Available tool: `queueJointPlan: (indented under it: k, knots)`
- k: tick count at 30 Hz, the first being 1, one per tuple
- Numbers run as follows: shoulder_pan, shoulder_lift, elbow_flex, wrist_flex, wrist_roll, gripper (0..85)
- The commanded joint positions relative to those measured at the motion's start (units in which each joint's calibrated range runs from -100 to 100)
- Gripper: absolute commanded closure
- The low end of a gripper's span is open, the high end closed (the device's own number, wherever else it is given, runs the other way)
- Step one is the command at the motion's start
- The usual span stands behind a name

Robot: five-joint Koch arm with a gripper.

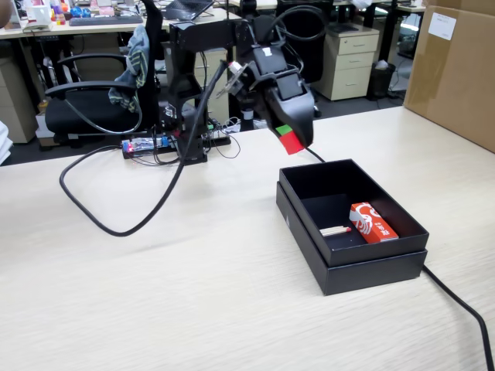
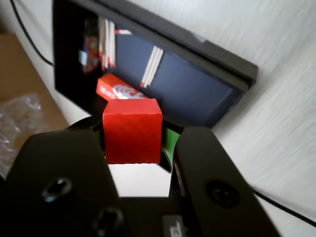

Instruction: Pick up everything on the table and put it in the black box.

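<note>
My gripper (image 1: pixel 292 141) is shut on a red cube (image 1: pixel 291 143) and holds it in the air above the table, just behind the far left corner of the black box (image 1: pixel 352 267). In the wrist view the red cube (image 2: pixel 132 131) sits between the two black jaws, with green pads beside it. The black box (image 2: pixel 207 61) lies ahead in the wrist view. Inside it are a red and white packet (image 1: pixel 373 222) and a pale stick (image 1: pixel 336 230); the wrist view shows the packet (image 2: pixel 116 89) and several sticks (image 2: pixel 151 66).
A thick black cable (image 1: pixel 116 224) loops over the table's left side from the arm's base (image 1: pixel 182 147). Another cable (image 1: pixel 460 305) runs off the box's right side. A large cardboard box (image 1: pixel 456 69) stands at the far right. An office chair (image 1: pixel 93 100) stands behind the table.
</note>
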Motion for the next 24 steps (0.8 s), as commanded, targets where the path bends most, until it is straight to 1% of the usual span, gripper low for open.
queueJointPlan:
  k: [1,7,8,18,20,24]
  knots:
    - [1.81,7.47,7.10,0.57,1.37,84.6]
    - [3.03,22.62,12.90,0.57,2.05,84.5]
    - [3.08,29.96,14.08,0.57,2.05,84.5]
    - [2.59,38.45,13.54,0.57,1.86,84.2]
    - [2.59,39.26,12.54,0.31,1.56,72.7]
    - [2.54,39.95,11.81,0.22,1.56,71.6]
